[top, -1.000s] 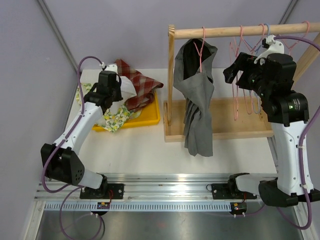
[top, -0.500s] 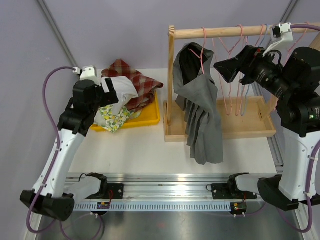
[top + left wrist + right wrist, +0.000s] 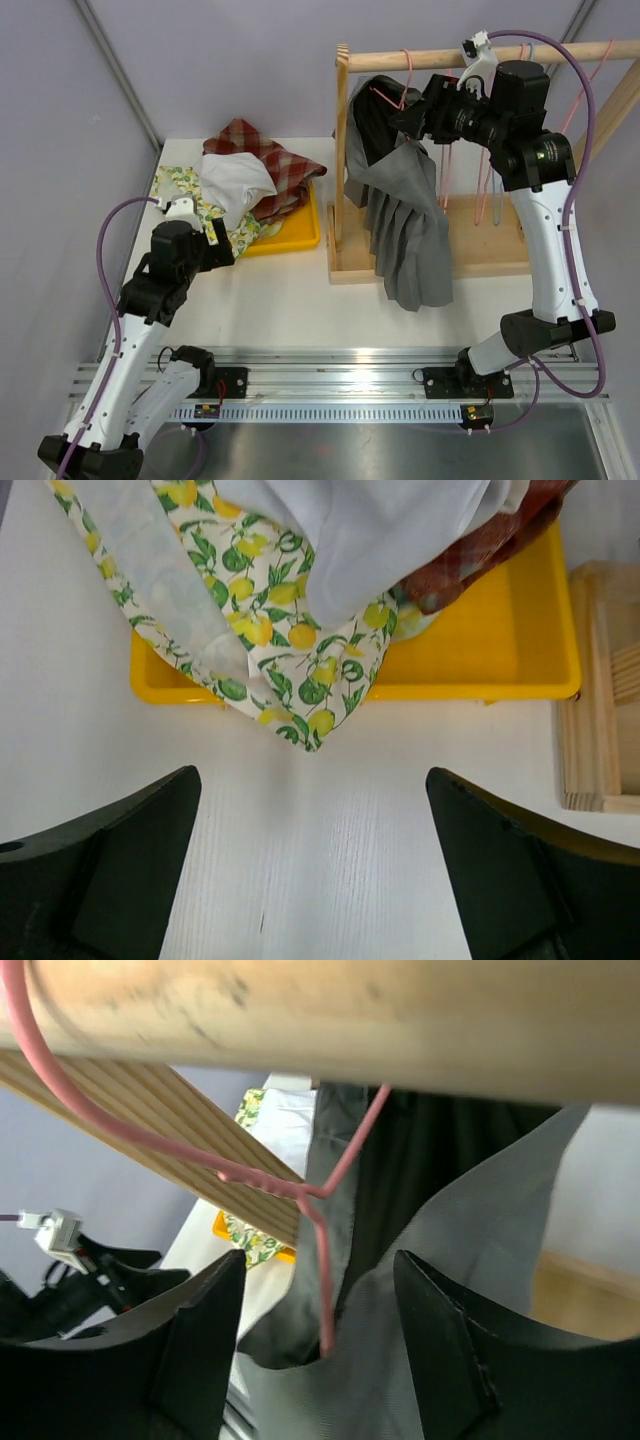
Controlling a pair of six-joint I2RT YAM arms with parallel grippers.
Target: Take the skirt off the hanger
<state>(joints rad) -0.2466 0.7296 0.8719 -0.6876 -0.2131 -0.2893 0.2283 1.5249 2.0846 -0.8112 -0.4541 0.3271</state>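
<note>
The white table [image 3: 290,300] carried a wooden garment rack [image 3: 342,150] on its right half, with a round rail [image 3: 400,63] running across the top. The grey skirt [image 3: 410,220] hung from that rail near the rack's left upright. Its long axis ran vertically, with the hem draped past the rack's base board toward the table. A yellow tray [image 3: 290,235] sat to the left of the rack and held a plaid cloth [image 3: 270,160], a white garment [image 3: 235,180] and a lemon-print cloth [image 3: 290,680] that spilled over the tray's near rim.

The right arm was plainly the nearer one. The right gripper [image 3: 418,120] was raised just under the rail, its jaws apart and closed on nothing. They straddled the stem of the pink hanger [image 3: 324,1280] where it entered the skirt's waist, so the garment lay directly ahead of and below the fingers [image 3: 210,1360]. The left gripper [image 3: 310,880] hovered over bare table just short of the tray, also parted and empty, well apart from the skirt.

Judgement: the skirt had not yet been freed. The next move appeared to fall to the right arm, by a grip at the waist or hanger.
</note>
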